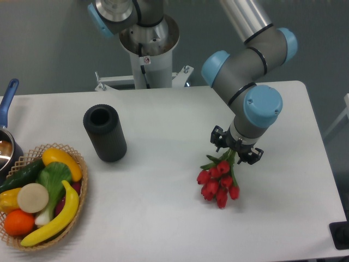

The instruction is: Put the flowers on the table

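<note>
The flowers (219,183), a small bunch of red tulips with short green stems, sit right of the middle of the white table (163,207). The blooms point down toward the front and appear to touch or hover just over the tabletop. My gripper (235,151) is directly over the stem end, and its dark fingers are closed around the green stems. The arm's blue-capped wrist hides the top of the gripper.
A black cylinder (104,132) stands upright left of centre. A round woven basket (82,183) of fruit and vegetables sits at the front left corner. A pot with a blue handle (8,95) is at the left edge. The robot base (147,49) stands behind the table.
</note>
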### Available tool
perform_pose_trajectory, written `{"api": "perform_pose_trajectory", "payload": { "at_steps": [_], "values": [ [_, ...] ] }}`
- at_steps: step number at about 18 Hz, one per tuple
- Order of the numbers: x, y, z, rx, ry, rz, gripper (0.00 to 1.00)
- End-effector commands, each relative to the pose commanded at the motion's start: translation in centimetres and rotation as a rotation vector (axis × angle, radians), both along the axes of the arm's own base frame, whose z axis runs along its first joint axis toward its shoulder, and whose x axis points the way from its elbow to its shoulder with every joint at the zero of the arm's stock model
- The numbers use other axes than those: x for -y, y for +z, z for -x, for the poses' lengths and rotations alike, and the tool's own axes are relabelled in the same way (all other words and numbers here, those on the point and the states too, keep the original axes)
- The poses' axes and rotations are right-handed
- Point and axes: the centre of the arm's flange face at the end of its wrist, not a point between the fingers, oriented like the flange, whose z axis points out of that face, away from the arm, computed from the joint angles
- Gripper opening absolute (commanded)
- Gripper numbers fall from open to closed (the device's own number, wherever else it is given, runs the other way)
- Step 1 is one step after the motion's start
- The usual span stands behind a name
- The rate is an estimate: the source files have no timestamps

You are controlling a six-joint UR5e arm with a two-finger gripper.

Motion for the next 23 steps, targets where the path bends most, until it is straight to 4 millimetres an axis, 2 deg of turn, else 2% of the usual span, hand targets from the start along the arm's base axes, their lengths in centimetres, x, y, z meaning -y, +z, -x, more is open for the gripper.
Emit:
{"api": "perform_pose_trajectory", "payload": {
  "at_steps": [3, 6, 8, 10, 12, 23],
  "values": [
    [0.6, 1.7, 0.7, -0.056, 0.012, -0.029, 1.0],
    [3.3, 4.9, 2.4, -0.107, 0.058, -0.062, 1.0],
    [4.6, 5.4, 3.3, -0.11, 0.08, -0.062, 1.0],
    [5.0, 5.8, 3.4, -0.117, 0.081, -0.058, 1.0],
    [5.4, 7.2, 3.3, -0.137, 0.086, -0.069, 1.0],
    [6.6, 7.8, 4.0, -0.151, 0.102, -0.073, 1.0]
  ]
}}
